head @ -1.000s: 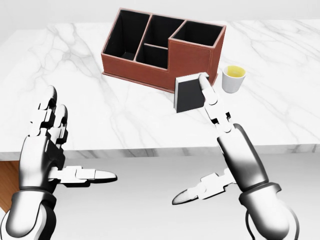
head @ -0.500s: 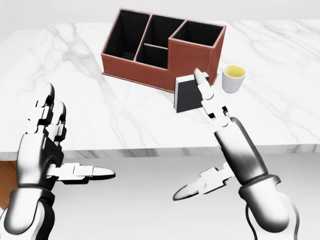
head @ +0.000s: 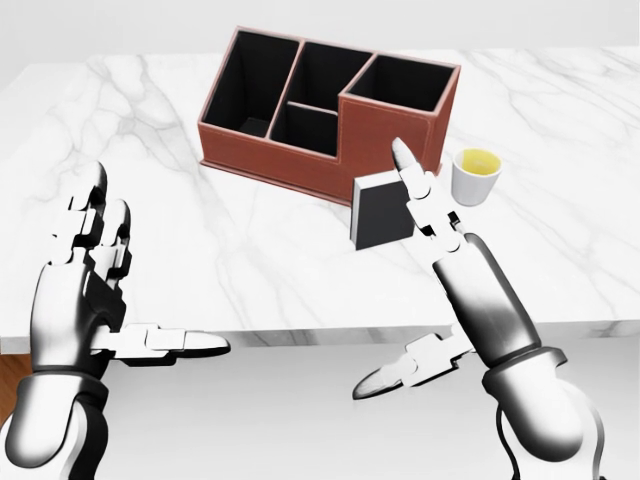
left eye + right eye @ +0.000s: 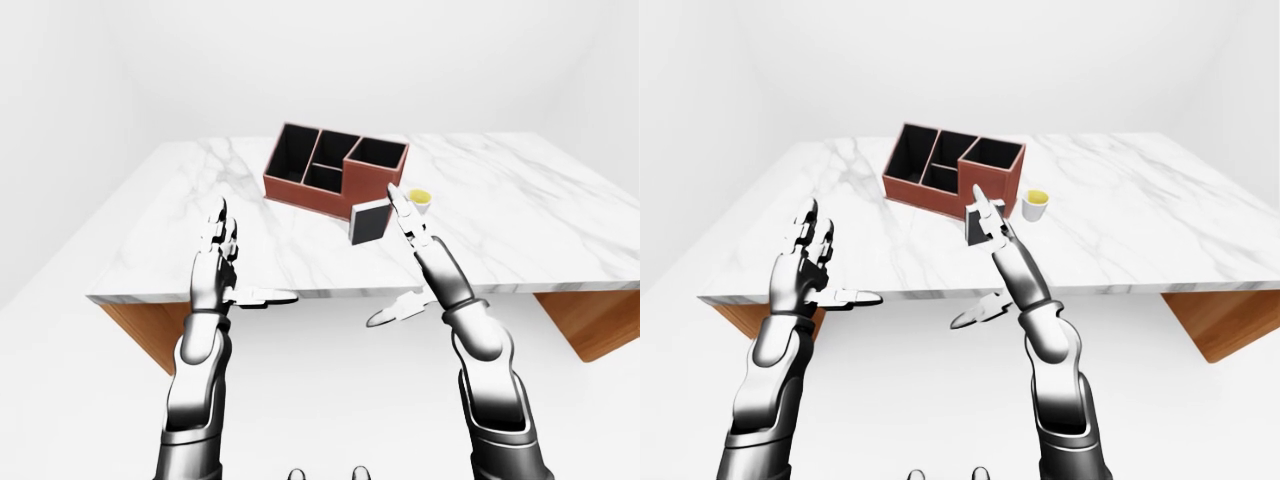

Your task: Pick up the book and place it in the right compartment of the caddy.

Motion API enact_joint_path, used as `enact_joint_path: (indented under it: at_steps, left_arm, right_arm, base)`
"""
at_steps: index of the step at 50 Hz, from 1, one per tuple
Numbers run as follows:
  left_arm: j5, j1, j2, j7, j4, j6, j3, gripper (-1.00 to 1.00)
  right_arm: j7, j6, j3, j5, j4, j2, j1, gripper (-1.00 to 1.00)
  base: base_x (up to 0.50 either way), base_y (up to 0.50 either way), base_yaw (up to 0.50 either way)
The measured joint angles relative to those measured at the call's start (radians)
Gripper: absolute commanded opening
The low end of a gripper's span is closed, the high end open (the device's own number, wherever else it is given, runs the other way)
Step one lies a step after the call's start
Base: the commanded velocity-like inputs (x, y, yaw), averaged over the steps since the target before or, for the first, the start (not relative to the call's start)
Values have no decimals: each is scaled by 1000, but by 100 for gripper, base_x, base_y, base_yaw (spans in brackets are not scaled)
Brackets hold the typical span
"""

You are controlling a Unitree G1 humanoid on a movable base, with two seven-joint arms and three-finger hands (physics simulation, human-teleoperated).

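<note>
Marble tabletop (image 3: 200,230), white with grey veins. Brown caddy (image 3: 380,130) sits toward the top of the head view, black inside, with several compartments; the right compartment (image 3: 408,82) is taller-walled than the rest. Small white cup (image 3: 476,175) with yellow contents stands just right of the caddy, apart from it.

Book (image 3: 381,212), dark cover with pale page edges, stands upright just below the caddy's right end, tilted slightly. It rests on the tabletop.

Right hand (image 3: 425,215): fingers (image 3: 408,165) extended straight along the book's right edge, not touching it; thumb splayed well below, near the tabletop's edge. Fingers spread, not closed round the book.

Left hand (image 3: 90,270): at the left of the head view, fingers upright and spread, thumb pointing right, holding nothing.
</note>
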Motion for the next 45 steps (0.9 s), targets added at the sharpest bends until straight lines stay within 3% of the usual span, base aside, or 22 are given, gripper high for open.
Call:
enact_joint_path:
  at_steps: [45]
  left_arm:
    - [9, -40, 18, -9, 75, 0, 15, 100]
  right_arm:
    - [46, 0, -13, -44, -88, -14, -48, 100]
  base:
    - [26, 0, 0]
